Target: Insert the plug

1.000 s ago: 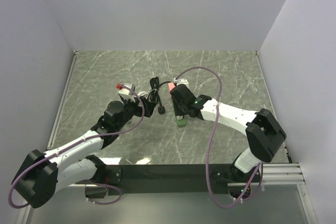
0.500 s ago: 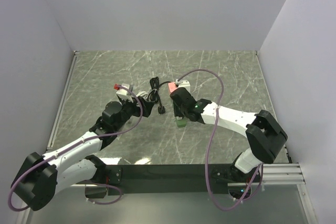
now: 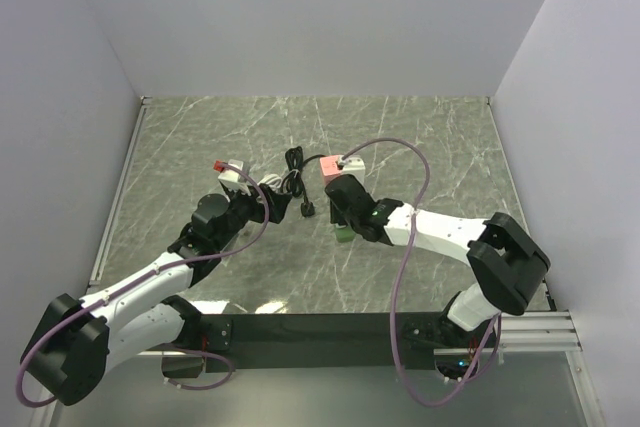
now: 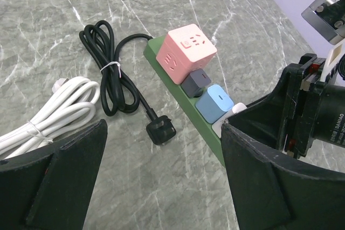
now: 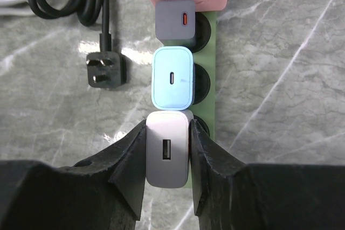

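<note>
- Green power strip (image 4: 157, 57): lies near the middle of the tabletop (image 3: 430, 137), running from its far side toward its near edge.
- Pink cube adapter (image 4: 186, 52): sits at the strip's far end. It shows more fully in the top view than a second ago, because the right arm's wrist has drawn back toward the near edge.
- Dark grey charger (image 5: 175, 22) and blue charger (image 5: 172, 78): plugged in next along the strip, side by side and touching or nearly so.
- White charger (image 5: 168, 157): the task's plug, at the strip's nearest socket, just beside the blue one. It looks pressed down onto the strip; whether it is fully seated cannot be told.
- Right end effector (image 5: 168, 144): narrow and clamped on the white charger's two sides, unchanged over the last second. Only the arm has shifted, which suggests the push into the socket is under way or almost done.
- Left end effector (image 4: 161, 187): spread wide and holding nothing, hanging above the strip's left side. It has eased slightly toward the left edge.
- Black cord (image 4: 116, 74): a tied coil left of the strip, its loose plug (image 4: 161, 131) lying flat and apart from the strip.
- White cord (image 4: 48, 111): a tied bundle further left.
</note>
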Controlling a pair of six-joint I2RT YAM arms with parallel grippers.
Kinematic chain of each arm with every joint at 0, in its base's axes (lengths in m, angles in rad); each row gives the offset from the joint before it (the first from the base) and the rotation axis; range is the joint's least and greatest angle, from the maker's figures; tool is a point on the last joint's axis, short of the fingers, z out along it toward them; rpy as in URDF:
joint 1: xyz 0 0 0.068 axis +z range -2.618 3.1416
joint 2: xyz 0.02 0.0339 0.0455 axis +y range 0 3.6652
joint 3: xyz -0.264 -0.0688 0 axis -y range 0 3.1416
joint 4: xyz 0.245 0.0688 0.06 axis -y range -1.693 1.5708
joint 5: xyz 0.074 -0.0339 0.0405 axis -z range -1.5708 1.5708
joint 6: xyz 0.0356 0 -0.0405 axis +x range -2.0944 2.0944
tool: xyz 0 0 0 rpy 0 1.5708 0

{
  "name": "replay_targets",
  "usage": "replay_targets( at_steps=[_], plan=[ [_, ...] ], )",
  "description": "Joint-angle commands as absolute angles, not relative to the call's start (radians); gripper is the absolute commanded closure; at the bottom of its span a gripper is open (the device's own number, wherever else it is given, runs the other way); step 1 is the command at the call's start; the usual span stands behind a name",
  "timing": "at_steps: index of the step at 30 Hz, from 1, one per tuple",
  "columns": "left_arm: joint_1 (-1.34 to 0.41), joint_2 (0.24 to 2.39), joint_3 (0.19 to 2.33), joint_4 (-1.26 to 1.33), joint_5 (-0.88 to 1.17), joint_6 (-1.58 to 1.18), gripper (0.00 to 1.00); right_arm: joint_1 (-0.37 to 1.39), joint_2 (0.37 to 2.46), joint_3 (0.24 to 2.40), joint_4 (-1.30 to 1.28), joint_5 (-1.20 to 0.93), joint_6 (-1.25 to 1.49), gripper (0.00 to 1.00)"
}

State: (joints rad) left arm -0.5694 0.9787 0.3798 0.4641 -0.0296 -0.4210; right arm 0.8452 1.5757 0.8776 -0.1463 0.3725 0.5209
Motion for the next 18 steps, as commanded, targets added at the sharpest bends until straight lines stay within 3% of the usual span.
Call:
replay_targets(
  at_steps=[1, 9, 16, 18],
  plan=[
    [-0.561, 0.956, 0.373, 0.494, -0.009, -0.414, 0.08, 0.853, 1.795, 0.69, -0.213, 0.158, 0.637, 1.0],
    [-0.558, 0.948, 0.37, 0.491, -0.009, -0.416, 0.08, 0.893, 1.804, 0.652, -0.196, 0.156, 0.676, 1.0],
    [-0.558, 0.965, 0.387, 0.479, -0.009, -0.417, 0.08, 0.899, 1.707, 0.762, -0.336, 0.265, 0.654, 1.0],
    [-0.558, 0.976, 0.399, 0.469, -0.018, -0.419, 0.07, 0.899, 1.683, 0.805, -0.377, 0.288, 0.631, 0.94]
  ],
)
